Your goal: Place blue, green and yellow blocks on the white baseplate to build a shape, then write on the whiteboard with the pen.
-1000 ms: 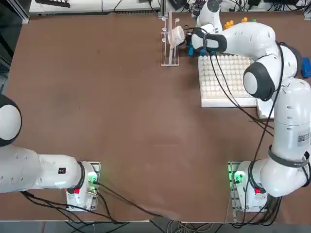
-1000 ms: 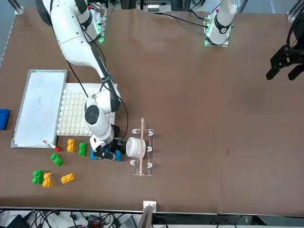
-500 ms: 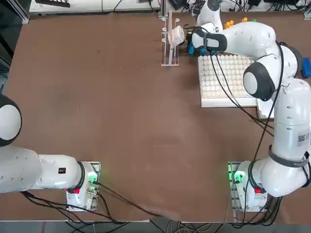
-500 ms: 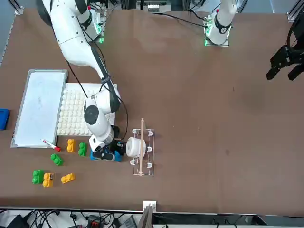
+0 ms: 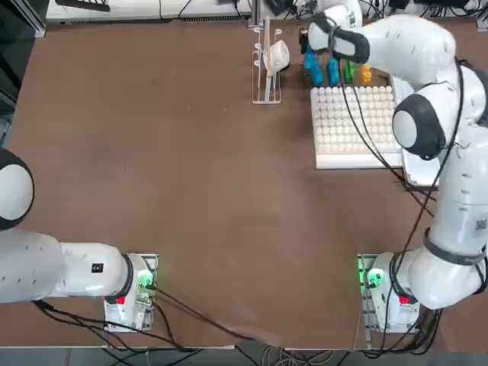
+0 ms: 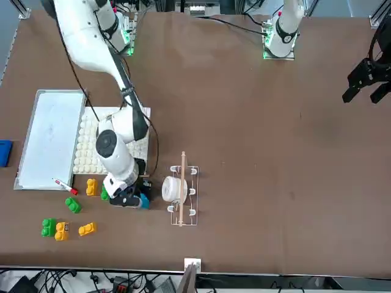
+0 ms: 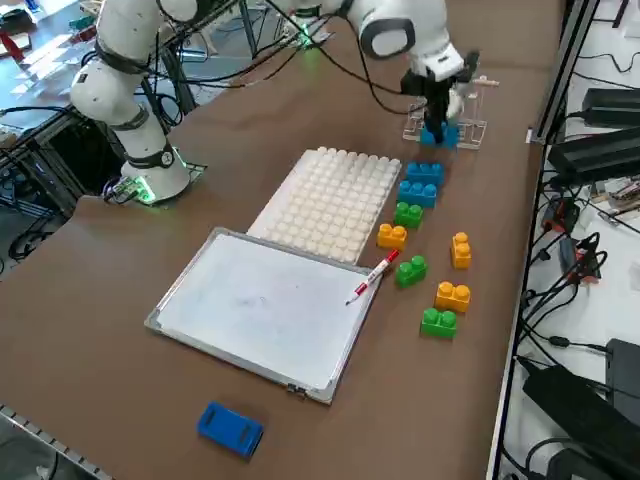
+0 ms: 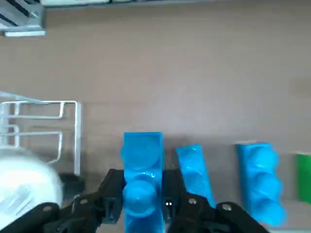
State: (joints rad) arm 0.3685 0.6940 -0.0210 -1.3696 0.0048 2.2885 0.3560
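From overhead we lose the end effector (image 5: 333, 42) under its own wrist, and the arm covers the whiteboard (image 5: 418, 174) but for a corner. In the wrist view the held blue block (image 8: 142, 179) and a green block (image 8: 304, 175) run off the edge.

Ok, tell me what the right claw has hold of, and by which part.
The right claw is shut on a blue block, its fingers pressing the block's two long sides, studs facing the wrist camera, lifted above the table.

Blue block (image 8: 142, 179) clamped in right end effector (image 8: 141, 206), above table.
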